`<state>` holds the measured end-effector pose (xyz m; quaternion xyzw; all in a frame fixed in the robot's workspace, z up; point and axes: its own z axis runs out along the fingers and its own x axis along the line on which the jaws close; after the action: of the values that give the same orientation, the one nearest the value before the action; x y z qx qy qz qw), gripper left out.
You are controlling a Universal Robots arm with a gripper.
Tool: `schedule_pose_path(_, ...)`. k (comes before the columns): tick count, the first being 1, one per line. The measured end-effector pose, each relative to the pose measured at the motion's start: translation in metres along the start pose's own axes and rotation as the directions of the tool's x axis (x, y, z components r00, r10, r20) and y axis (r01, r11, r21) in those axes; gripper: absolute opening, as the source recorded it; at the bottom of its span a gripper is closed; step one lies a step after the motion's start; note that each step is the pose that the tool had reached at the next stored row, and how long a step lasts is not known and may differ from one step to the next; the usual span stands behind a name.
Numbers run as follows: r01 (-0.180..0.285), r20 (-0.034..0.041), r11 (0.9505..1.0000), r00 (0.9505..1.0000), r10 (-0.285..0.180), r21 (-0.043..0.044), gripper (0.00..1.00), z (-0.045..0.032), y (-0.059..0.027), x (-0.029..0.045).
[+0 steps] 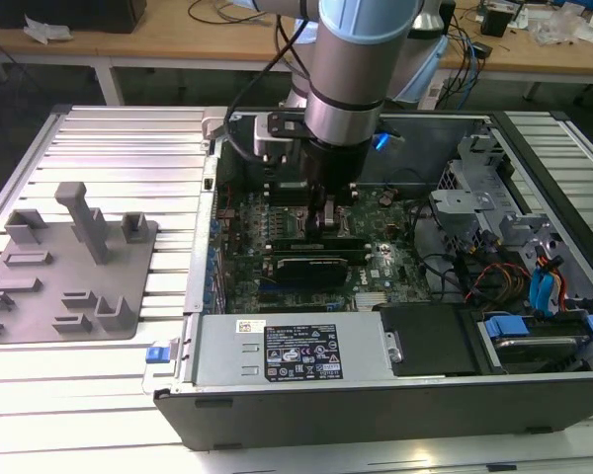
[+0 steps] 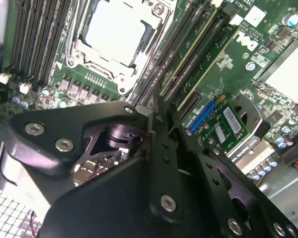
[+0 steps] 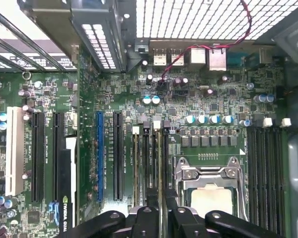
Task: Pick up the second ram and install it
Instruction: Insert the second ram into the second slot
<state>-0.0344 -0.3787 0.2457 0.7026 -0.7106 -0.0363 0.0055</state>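
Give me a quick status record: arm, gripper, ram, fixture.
arm: arm reaches down into the open computer case
gripper: gripper low over the memory slots beside the processor
ram: second ram stands on edge in a slot near the gripper; seating unclear
fixture: grey fixture on the table, at the exterior view's left of the case

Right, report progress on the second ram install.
Pick-up looks done: no green stick lies on the grey fixture. In hand: the end effector sits low inside the open case, right over the memory slots beside the processor socket. Left: I cannot tell whether the second ram is seated, so the install is unconfirmed.
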Motion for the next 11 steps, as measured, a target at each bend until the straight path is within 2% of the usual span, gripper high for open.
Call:
schedule_pose_path(4, 0.000, 0.0000, 1.0000, 1.0000, 0.000, -0.0001, 0.17, -0.0009, -0.0162, -0.0008)
schedule_pose_path(8, 0.000, 0.0000, 1.0000, 1.0000, 0.000, -0.0001, 0.17, -0.0010, -0.0177, -0.0008)
schedule_pose_path(9, 0.000, 0.0000, 1.0000, 1.0000, 0.000, 0.0000, 0.08, -0.0011, -0.0177, -0.0008)
schedule_pose_path(11, 0.000, 0.0000, 1.0000, 1.0000, 0.000, 0.0000, 0.08, -0.0010, -0.0179, -0.0008)
